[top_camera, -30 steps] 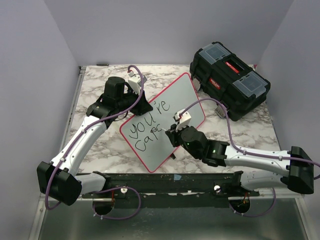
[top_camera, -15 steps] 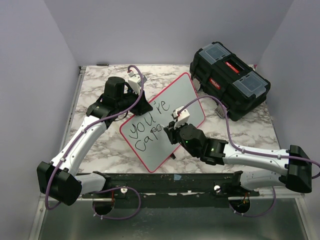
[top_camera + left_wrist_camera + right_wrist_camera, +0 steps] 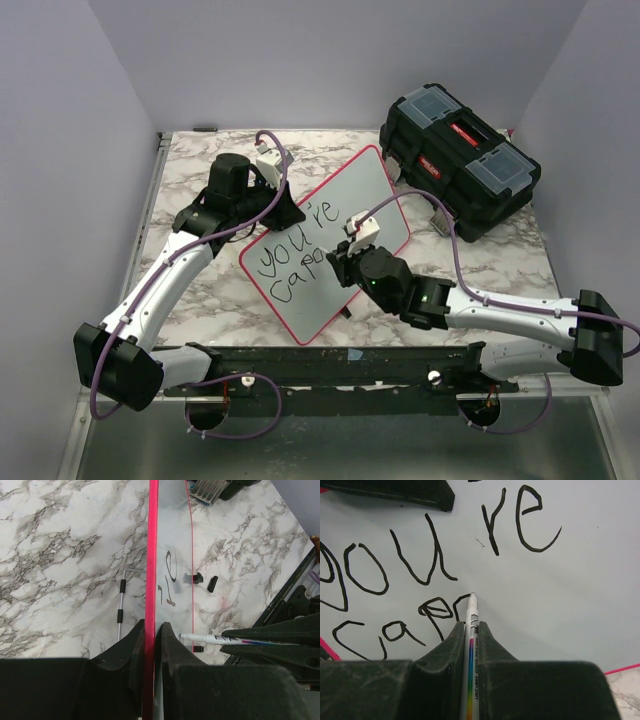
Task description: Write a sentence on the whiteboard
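The whiteboard (image 3: 362,195) lies at the centre of the table (image 3: 190,165), with the black toolbox (image 3: 460,160) at its 2 o'clock; the left fingers (image 3: 140,632) are clamped nearly closed on its red rim at 10 o'clock; the right fingers (image 3: 461,630) are nearly closed on a marker (image 3: 471,612), tip touching the board; the sentence (image 3: 298,248) reads "you're cap".

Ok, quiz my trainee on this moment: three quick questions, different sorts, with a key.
1. True or false: the left gripper clamps the red-pink rim of the glossy white whiteboard.
2. The right gripper holds: A) a white marker pen B) an eraser C) nothing?
3. Fill in: under "you're", the black handwritten sentence shows the finished letters ___.
Key: 1 true; 2 A; 3 cap.
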Robot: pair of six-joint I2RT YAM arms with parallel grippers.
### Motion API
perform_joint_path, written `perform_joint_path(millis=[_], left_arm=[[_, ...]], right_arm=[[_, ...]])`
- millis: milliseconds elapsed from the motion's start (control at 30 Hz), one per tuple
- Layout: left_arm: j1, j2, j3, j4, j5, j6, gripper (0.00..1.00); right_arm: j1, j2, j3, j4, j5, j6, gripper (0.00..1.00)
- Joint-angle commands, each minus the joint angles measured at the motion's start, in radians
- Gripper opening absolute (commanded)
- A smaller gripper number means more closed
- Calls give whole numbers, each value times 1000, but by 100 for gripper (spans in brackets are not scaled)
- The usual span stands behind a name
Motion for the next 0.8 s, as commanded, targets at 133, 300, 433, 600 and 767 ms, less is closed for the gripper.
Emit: perform_joint_path(millis=[133, 300, 433, 600, 767], left_arm=[[-24, 0, -27, -82, -53, 99, 0], [-24, 3, -27, -81, -51, 98, 0], [-24, 3, -26, -82, -54, 98, 0], [-24, 3, -26, -82, -54, 99, 0], [-24, 1, -26, -82, -54, 99, 0]], right_arm=[[-2, -19, -64, 14, -28, 60, 1], [-2, -33, -93, 12, -32, 80, 1], [-2, -45, -103, 5, -31, 85, 1], [-1, -59, -110, -7, -24, 87, 1], [-2, -75, -113, -20, -15, 91, 1]])
